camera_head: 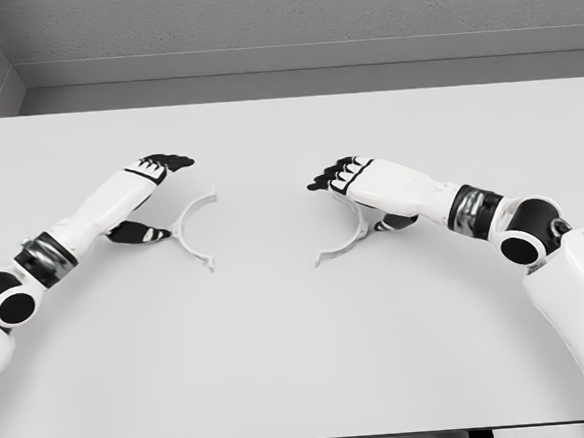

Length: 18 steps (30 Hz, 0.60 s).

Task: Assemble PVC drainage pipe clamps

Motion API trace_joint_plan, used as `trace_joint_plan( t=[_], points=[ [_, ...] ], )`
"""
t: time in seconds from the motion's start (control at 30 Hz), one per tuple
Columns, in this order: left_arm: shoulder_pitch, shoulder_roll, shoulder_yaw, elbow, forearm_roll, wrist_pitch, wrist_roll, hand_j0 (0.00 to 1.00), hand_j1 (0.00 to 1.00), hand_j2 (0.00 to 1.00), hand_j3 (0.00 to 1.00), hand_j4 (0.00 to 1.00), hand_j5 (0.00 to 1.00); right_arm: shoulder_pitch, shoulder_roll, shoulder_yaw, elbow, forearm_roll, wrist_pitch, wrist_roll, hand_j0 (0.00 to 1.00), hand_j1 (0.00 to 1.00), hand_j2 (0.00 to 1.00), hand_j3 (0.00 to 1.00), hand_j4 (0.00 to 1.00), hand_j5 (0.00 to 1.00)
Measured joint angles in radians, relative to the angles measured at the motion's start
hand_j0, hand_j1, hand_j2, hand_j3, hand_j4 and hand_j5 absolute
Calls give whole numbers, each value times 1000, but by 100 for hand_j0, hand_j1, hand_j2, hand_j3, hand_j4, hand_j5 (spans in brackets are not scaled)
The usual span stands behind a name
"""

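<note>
Two white curved PVC clamp halves lie on the white table (302,359). The left clamp half (195,231) opens toward the right, and my left hand (155,193) is at its stem, thumb below and fingers above, not closed on it. The right clamp half (345,237) opens toward the left. My right hand (356,196) hovers over its upper end, fingers stretched out above and thumb tucked behind the arc, not gripping it. The two halves face each other, about a hand's width apart.
A grey wall and floor strip lie beyond the table's far edge (284,98). Both forearms lie low across the table from the lower corners.
</note>
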<state>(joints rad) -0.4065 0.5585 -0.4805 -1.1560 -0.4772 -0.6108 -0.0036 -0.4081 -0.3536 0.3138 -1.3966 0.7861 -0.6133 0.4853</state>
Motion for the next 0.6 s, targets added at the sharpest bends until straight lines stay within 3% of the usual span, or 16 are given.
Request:
trace_joint_plan(
  t=[0.57, 0.6],
  points=[
    [15, -41, -7, -53, -7, 0, 0, 100, 100, 100, 100, 100, 100, -8, 33, 13, -2, 2, 0, 1, 100, 100, 100, 100, 100, 100],
    [17, -45, -8, -58, -9, 0, 0, 100, 100, 100, 100, 100, 100, -32, 37, 21, 1, 6, 0, 1, 100, 100, 100, 100, 100, 100]
  ],
)
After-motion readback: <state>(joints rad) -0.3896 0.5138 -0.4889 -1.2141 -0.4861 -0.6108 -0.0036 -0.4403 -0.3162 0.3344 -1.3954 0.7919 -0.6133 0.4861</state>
